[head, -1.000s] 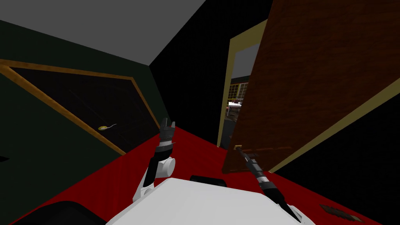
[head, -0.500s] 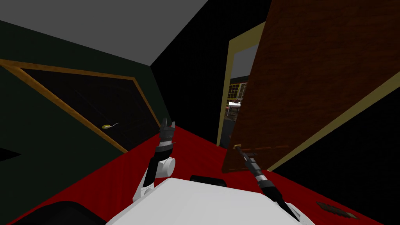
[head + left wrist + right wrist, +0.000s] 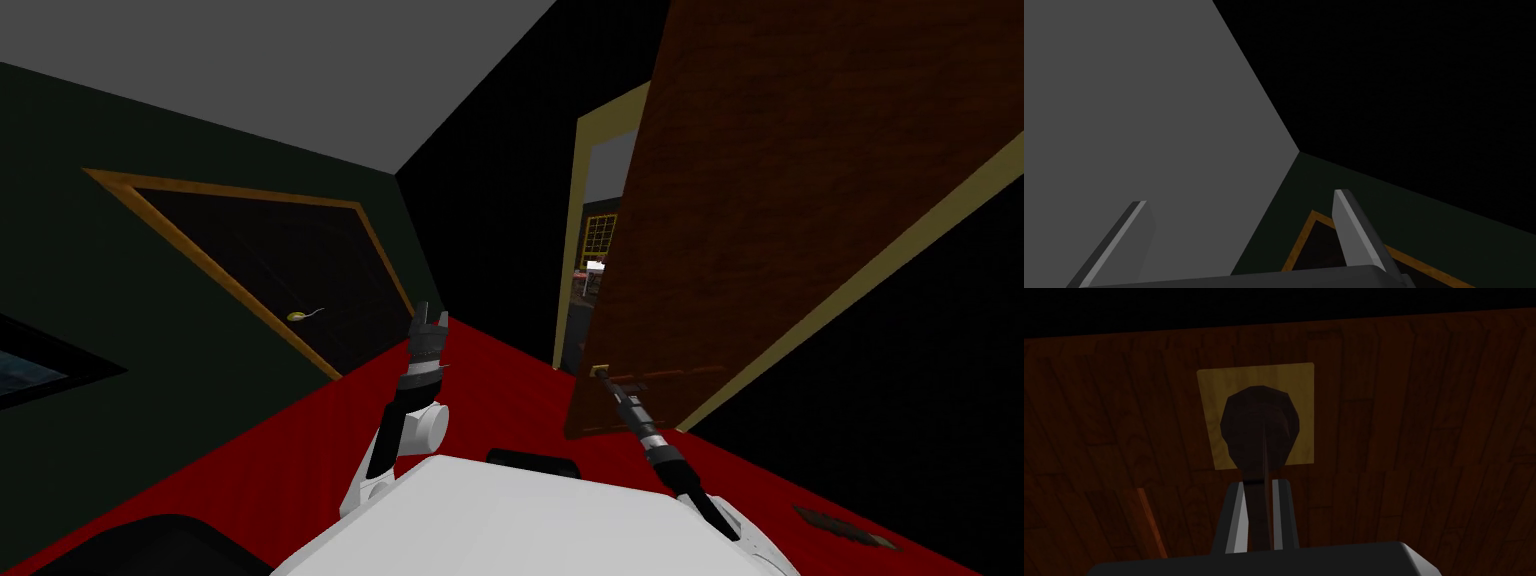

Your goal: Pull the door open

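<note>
Right fingers (image 3: 1236,523) tight on the dark handle (image 3: 1259,418) of the brown wooden door (image 3: 1424,413), left fingers (image 3: 1351,225) wide apart

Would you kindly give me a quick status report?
Right hand shut on handle. Left hand open, raised. Brown door ajar. No obstacle seen.

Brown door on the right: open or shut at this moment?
Partly open: the brown door stands swung off its frame, with a lit room visible through the gap. The right tool grips its handle.
</note>
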You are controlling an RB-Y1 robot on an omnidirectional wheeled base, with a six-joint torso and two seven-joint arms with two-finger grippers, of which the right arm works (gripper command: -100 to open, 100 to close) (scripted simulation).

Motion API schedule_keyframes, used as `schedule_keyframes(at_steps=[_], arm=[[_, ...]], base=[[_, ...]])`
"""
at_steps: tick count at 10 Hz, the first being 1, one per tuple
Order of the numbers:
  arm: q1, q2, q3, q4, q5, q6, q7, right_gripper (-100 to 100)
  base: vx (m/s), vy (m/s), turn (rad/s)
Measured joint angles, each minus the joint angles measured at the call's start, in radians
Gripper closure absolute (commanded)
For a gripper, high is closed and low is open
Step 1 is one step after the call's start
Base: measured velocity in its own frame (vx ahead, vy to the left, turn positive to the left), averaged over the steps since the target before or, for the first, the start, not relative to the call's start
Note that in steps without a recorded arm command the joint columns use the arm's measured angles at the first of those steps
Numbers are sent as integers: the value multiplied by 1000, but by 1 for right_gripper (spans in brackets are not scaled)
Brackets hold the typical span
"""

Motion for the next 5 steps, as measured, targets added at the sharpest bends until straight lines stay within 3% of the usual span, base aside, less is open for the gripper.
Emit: schedule_keyframes(at_steps=[3, 5], arm=[[-58, 24, 23, 44, 0, 2, 5, 100], [-66, 22, 24, 64, -4, -12, 2, 100]], base=[[-78, -111, 63], [-135, -24, 293]])
